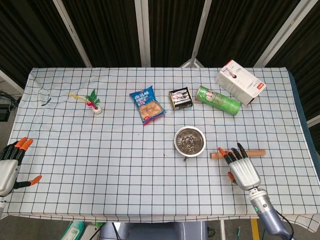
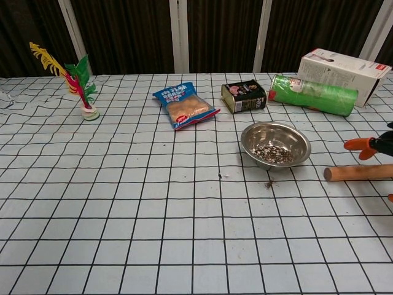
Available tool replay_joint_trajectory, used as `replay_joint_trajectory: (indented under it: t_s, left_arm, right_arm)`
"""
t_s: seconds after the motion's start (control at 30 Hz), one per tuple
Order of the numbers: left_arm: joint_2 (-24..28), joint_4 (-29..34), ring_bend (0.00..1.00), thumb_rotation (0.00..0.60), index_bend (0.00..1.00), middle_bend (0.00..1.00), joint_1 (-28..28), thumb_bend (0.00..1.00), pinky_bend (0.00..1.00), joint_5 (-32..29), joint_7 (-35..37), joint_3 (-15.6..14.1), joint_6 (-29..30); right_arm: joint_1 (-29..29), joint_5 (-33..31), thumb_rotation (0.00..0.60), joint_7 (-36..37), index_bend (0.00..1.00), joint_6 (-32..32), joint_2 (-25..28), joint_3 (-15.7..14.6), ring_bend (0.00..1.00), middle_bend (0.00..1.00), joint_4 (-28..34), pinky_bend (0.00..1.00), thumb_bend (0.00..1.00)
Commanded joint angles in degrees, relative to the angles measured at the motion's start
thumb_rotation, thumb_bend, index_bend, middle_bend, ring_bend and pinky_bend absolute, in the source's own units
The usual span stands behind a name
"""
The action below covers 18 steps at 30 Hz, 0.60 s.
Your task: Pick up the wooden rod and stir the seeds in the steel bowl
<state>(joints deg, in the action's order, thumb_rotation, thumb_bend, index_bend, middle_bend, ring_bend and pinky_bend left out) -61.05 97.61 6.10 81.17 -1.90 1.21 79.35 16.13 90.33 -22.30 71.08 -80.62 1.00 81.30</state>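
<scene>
Just right of the round steel bowl (image 1: 190, 140) holding dark seeds (image 1: 189, 142), the plain brown wooden rod (image 1: 238, 153) lies flat on the checked tablecloth, apart from the bowl's rim. It looks light, stiff and smooth, likely to roll, so a wrap around the middle or far end should leave the near tip free for stirring. The right hand (image 1: 243, 168) lies over the rod with fingers spread straight, gripping nothing; whether it touches is unclear. The left hand (image 1: 10, 164), far left of the bowl, is spread and empty.

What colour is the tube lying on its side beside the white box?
Green: the tube shows best in the chest view, next to the white box.
</scene>
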Motion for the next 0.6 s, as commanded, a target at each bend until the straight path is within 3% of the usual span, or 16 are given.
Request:
replay_joint_trajectory:
  t_s: [0.03, 0.13, 0.3, 0.43, 0.6]
  left_arm:
    - [0.12, 0.04, 0.00, 0.600, 0.00, 0.00, -0.05, 0.05, 0.00, 0.15, 0.23, -0.06, 0.05]
    - [0.25, 0.06, 0.00, 0.600, 0.00, 0.00, -0.17, 0.05, 0.00, 0.64, 0.46, -0.16, 0.40]
    - [0.11, -0.25, 0.00, 0.600, 0.00, 0.00, -0.34, 0.05, 0.00, 1.98, 0.29, -0.49, 1.13]
    - [-0.46, -1.34, 0.00, 0.600, 0.00, 0.00, -0.45, 0.05, 0.00, 3.24, -0.81, -0.53, 2.26]
    - [-1.32, -2.40, 0.00, 0.600, 0.00, 0.00, -0.66, 0.05, 0.00, 3.71, -1.71, -0.11, 3.62]
  right_arm:
    - [-0.78, -0.05, 0.600, -2.09, 0.09, 2.03, 2.79, 0.23, 0.13, 0.23, 2.57, 0.00, 0.36]
    - [-2.26, -0.41, 0.600, -0.19, 0.01, 5.98, 5.95, 1.46, 0.06, 0.16, 5.74, 0.00, 0.36]
    - [-6.30, -2.94, 0.600, 7.87, 0.00, 12.27, 11.54, 2.88, 0.00, 0.01, 12.27, 0.00, 0.36]
    - [-9.61, -1.30, 0.600, 11.14, 0.00, 17.12, 14.29, 1.67, 0.00, 0.00, 12.86, 0.00, 0.36]
    - [-11.72, -0.12, 0.600, 12.53, 0.00, 17.80, 16.10, -0.81, 0.00, 0.00, 13.27, 0.00, 0.36]
